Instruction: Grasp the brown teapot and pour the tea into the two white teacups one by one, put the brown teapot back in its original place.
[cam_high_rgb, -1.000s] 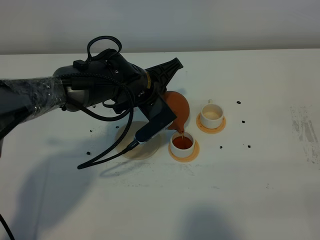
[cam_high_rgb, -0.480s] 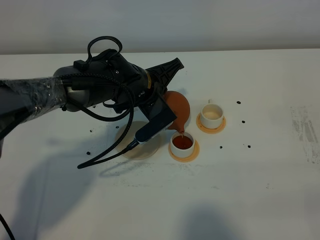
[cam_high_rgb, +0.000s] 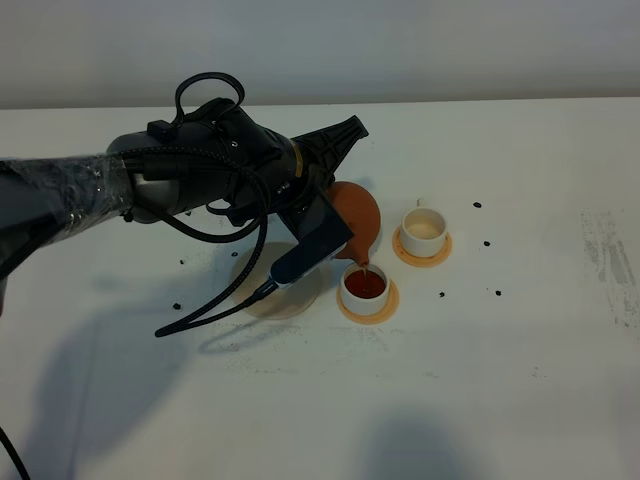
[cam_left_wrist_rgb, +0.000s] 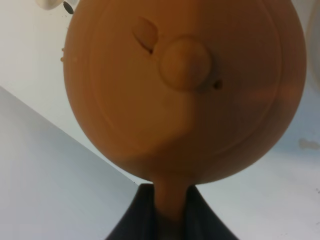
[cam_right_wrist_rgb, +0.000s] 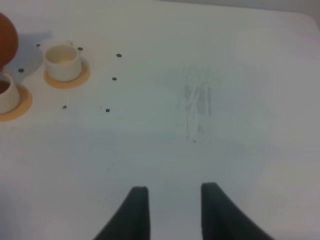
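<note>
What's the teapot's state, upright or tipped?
Tipped. The brown teapot, held by the left gripper, leans spout-down over the nearer white teacup, which holds reddish tea.

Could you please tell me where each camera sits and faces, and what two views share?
Exterior high: up high, looking down on the white table; left arm shows.
Left wrist: on left arm, facing the squat reddish-brown clay teapot; left gripper shows.
Right wrist: on right arm, facing across the table; right gripper shows.
All share the teapot.
</note>
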